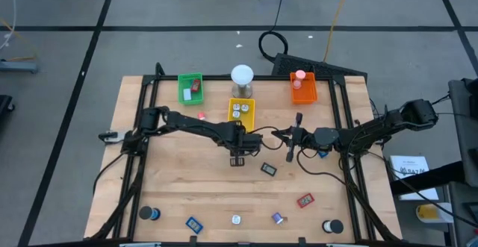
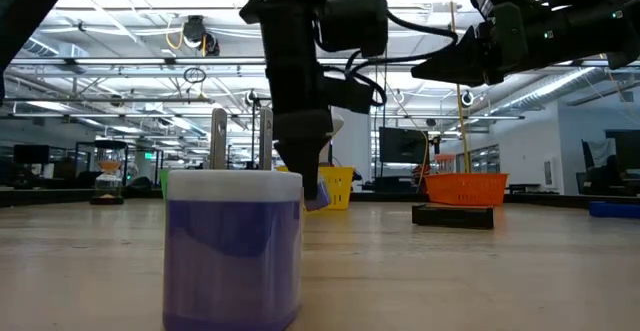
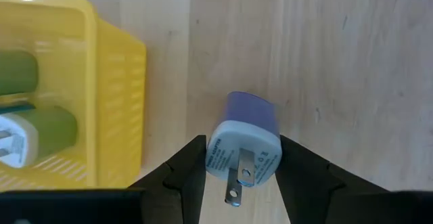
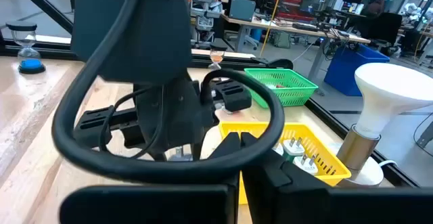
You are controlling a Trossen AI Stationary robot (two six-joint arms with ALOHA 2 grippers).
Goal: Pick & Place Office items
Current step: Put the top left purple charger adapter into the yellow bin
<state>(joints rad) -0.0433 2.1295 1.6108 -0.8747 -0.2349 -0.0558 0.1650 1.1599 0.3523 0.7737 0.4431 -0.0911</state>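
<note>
The left pincer [image 3: 237,166] is closed around a purple plug [image 3: 245,143] held just above the tabletop [image 3: 338,61], right beside the yellow tray [image 3: 115,82], so it should be lifted over the wall before being let go, while the right pincer [image 4: 240,143] waits shut nearby.

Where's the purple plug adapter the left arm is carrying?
In the left wrist view the purple plug adapter sits between the left end effector's fingers, above bare table beside the yellow tray.

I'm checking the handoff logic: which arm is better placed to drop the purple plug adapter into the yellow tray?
Left. The left gripper already grips the purple plug adapter right beside the yellow tray. The right gripper is shut, empty, farther away.
</note>
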